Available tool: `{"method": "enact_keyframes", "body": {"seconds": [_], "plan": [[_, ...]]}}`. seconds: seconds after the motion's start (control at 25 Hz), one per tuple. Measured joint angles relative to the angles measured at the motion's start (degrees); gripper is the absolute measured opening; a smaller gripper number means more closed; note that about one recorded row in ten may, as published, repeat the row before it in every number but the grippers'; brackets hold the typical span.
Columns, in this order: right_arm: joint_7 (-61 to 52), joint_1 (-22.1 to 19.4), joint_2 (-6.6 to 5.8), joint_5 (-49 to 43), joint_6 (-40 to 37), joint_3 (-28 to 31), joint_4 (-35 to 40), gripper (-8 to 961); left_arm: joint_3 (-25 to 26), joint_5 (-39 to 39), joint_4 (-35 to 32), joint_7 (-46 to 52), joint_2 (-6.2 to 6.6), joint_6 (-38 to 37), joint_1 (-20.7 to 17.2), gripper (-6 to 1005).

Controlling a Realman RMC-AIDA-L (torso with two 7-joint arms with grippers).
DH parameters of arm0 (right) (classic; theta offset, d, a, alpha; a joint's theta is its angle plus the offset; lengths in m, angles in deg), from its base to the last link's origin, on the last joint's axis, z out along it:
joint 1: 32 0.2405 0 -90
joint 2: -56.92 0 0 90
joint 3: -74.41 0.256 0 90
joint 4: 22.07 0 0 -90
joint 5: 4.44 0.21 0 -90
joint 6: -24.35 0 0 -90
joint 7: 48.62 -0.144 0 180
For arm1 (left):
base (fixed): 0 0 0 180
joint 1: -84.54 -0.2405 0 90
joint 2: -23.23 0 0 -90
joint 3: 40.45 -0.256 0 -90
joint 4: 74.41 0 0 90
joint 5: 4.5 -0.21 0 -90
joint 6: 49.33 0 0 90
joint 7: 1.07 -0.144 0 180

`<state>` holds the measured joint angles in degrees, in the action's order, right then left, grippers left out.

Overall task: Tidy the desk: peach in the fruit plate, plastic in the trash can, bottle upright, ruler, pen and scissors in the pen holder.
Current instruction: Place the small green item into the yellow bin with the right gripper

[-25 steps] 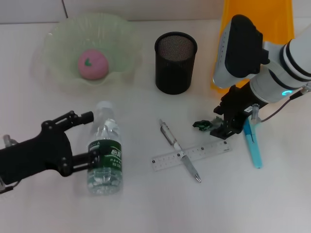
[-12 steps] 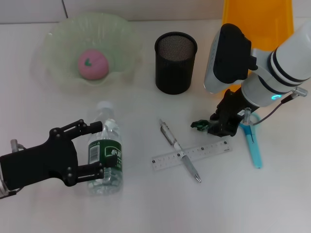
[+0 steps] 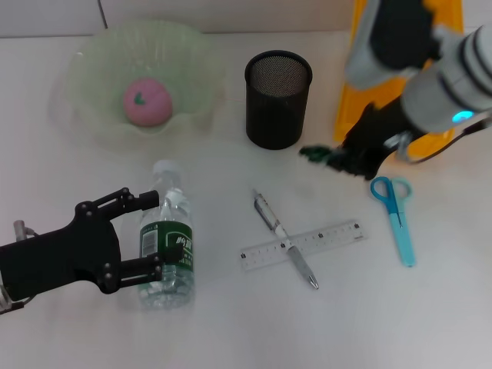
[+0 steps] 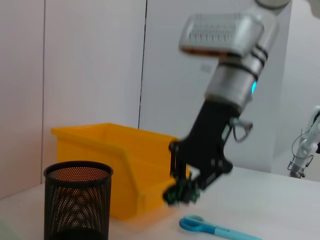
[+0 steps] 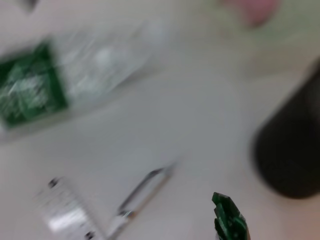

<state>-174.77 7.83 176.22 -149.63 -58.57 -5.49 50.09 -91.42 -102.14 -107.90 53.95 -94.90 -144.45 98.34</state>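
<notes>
Now we carry the plastic scrap [image 3: 317,154] clear of the desk beside the yellow bin [image 3: 361,92] | right gripper [image 3: 338,159] pinched on it | light, crumply, could slip | left gripper [image 3: 142,234] spread around the lying bottle [image 3: 167,238], smooth, best grasped mid-body

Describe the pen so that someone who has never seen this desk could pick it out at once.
Start at the black mesh pen holder at the back of the desk and come towards the robot. The pen lies flat there, slanting across the clear ruler. It is the slim silver stick, unlike the blue-handled scissors lying apart on the right.
</notes>
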Motion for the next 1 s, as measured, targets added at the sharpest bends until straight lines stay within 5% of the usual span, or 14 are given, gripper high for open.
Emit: {"method": "enact_keyframes", "body": {"seconds": [0.16,0.36,0.56,1.0], "plan": [[-3.29,-2.82,-0.24,-2.09,-2.02,14.64,15.41,81,0.00,0.07,0.00,0.00,-0.03,0.12,-0.06,840],[-2.98,-1.55,-0.98,-2.57,6.42,24.21,9.82,72,0.00,0.03,0.07,0.00,-0.08,0.40,0.36,839],[-3.55,1.17,-1.46,-2.33,15.22,27.89,-3.20,128,0.00,0.00,0.02,0.03,-0.09,0.44,0.82,838],[-4.29,2.41,-1.17,-2.52,16.87,28.33,-6.63,325,0.00,-0.01,0.00,0.21,-0.03,0.47,1.20,836]]}}
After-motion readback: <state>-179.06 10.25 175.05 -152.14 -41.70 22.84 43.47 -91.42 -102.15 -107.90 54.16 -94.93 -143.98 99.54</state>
